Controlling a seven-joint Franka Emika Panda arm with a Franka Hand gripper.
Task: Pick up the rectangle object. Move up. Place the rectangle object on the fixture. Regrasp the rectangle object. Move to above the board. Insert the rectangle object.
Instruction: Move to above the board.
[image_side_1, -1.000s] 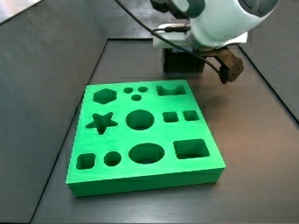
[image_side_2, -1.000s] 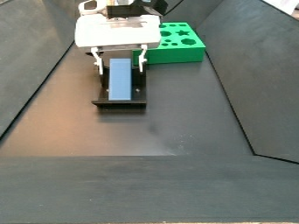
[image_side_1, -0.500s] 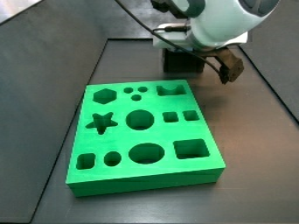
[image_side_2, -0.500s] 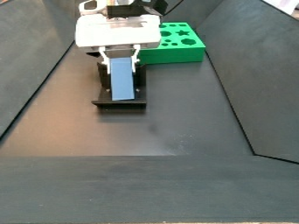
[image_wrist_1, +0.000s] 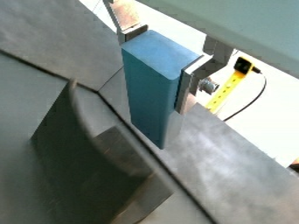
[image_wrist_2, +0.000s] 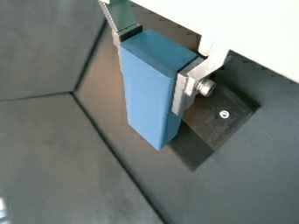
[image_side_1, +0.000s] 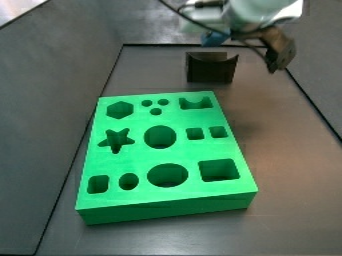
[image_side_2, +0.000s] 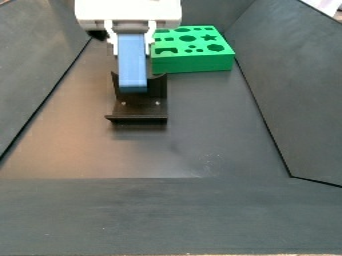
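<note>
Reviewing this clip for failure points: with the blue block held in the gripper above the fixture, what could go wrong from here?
1. The gripper clamps only the upper end of the rectangle object; the long free end could pivot or slip during travel.
2. The rectangle object hangs close above the fixture, so a sideways move too early might clip it.
3. The board has several similar holes; a small misalignment could jam the insertion.

The white-bodied two-finger gripper (image_side_2: 130, 40) hangs raised above the dark floor, its flat silver finger plates (image_wrist_2: 194, 72) pointing down and clamped on the long faces of the upright light blue rectangular block (image_wrist_1: 156, 83) in both wrist views
</note>
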